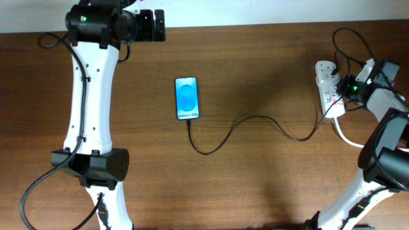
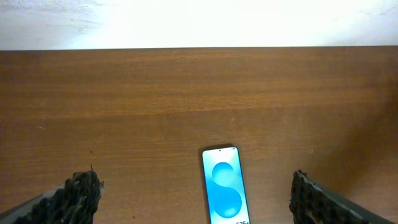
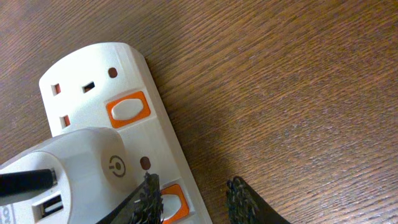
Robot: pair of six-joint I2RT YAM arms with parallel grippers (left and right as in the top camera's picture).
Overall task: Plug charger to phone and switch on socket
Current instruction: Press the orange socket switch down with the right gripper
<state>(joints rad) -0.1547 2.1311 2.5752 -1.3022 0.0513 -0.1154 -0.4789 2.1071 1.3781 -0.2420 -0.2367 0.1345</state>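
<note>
Socket [image 1: 328, 88] lies at the desk's [image 1: 255, 185] right side, long axis front-to-back, directly under the right jaws. The right arm is nearer. Right jaws are slightly apart and empty, with one finger [image 3: 148, 198] at the lower switch [image 3: 175, 205] — contact cannot be confirmed. Left jaws are wide apart, empty, clear of the phone [image 1: 186, 98] — charger [image 1: 255, 119] appears plugged in.

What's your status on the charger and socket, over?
Left gripper jaws open, empty. Right gripper jaws apart, one finger at socket switch. Charger reaches phone's bottom edge. Nothing blocking.
</note>
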